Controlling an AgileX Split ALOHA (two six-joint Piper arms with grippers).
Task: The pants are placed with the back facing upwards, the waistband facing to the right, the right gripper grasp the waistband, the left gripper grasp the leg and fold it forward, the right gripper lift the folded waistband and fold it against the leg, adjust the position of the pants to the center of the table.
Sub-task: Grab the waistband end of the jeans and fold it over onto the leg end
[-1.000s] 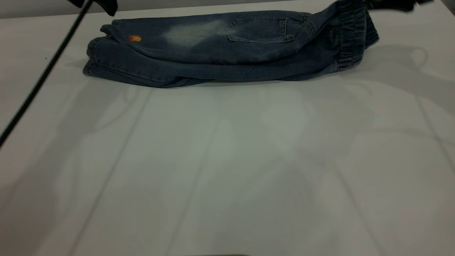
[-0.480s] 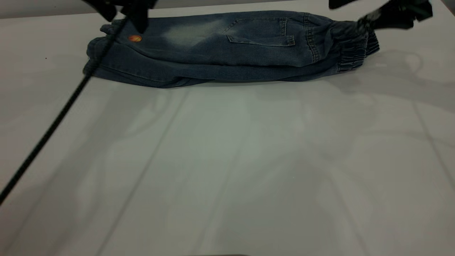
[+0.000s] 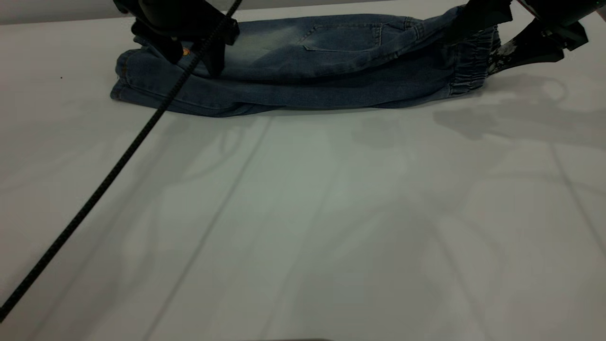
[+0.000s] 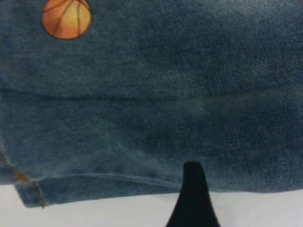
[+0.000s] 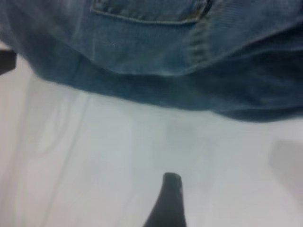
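Since the earlier frame both claws have lowered toward the faded blue denim pants (image 3: 303, 66), folded lengthwise along the top of the frame on the white table (image 3: 303, 213). Black left gripper (image 3: 191, 52), fingers apart, upper left by the orange basketball print (image 4: 66, 18). Black right gripper (image 3: 492, 35), spread, straddles the puckered waistband (image 3: 468, 71), upper right. Braided cable (image 3: 104, 180) crosses left.

Grey wall strip (image 3: 57, 12) behind, soft shadows.

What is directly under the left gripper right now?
The left gripper stands over the leg end of the folded pants, beside the orange basketball print. Its body hides the denim right beneath it, so contact cannot be confirmed. The table lies below.
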